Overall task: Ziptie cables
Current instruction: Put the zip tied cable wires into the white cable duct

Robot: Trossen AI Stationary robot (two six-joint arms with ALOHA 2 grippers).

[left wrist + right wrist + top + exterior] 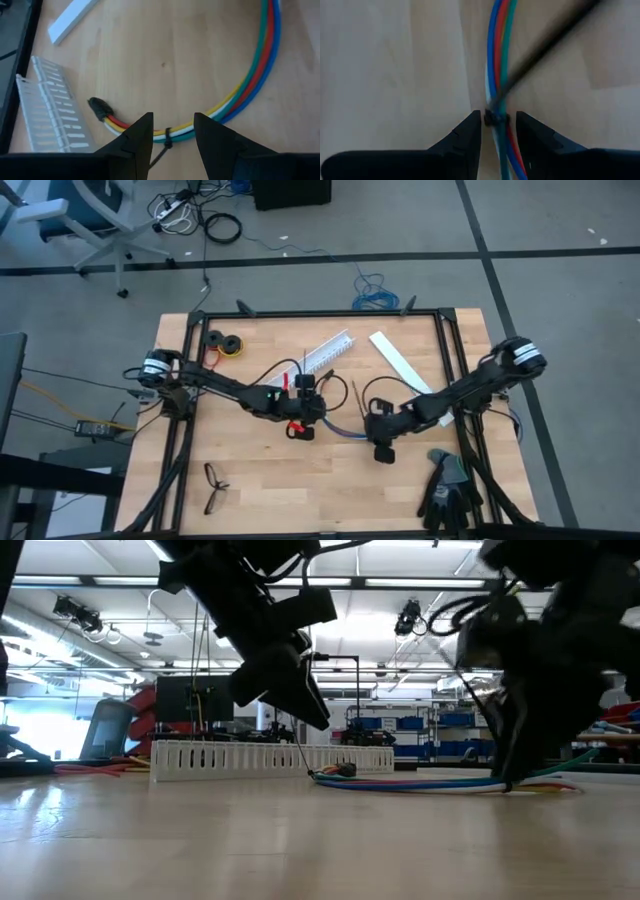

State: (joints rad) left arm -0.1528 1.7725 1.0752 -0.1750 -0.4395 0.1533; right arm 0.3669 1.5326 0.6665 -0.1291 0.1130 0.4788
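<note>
I see the cables (pixel 250 75) curving across the desk (pixel 300 500) centre. My left tool (pixel 170 135) hangs with fingers parted narrowly either side of a ziptie (pixel 167 137) around the bundle. My right tool (pixel 496 122) straddles another ziptie (pixel 495 119), fingers just beside it, grip uncertain.

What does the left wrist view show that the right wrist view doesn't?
Only the left wrist view shows the cables sweeping in a wide arc to a dark taped end, the white slotted strip, and a plain white strip farther off. Only the right wrist view shows the cables running straight between the right tool and a long black ziptie tail slanting away from a ziptie head. Both show coloured cables on the wooden table, a black ziptie around them, and open fingers straddling the bundle, as at the left tool.
</note>
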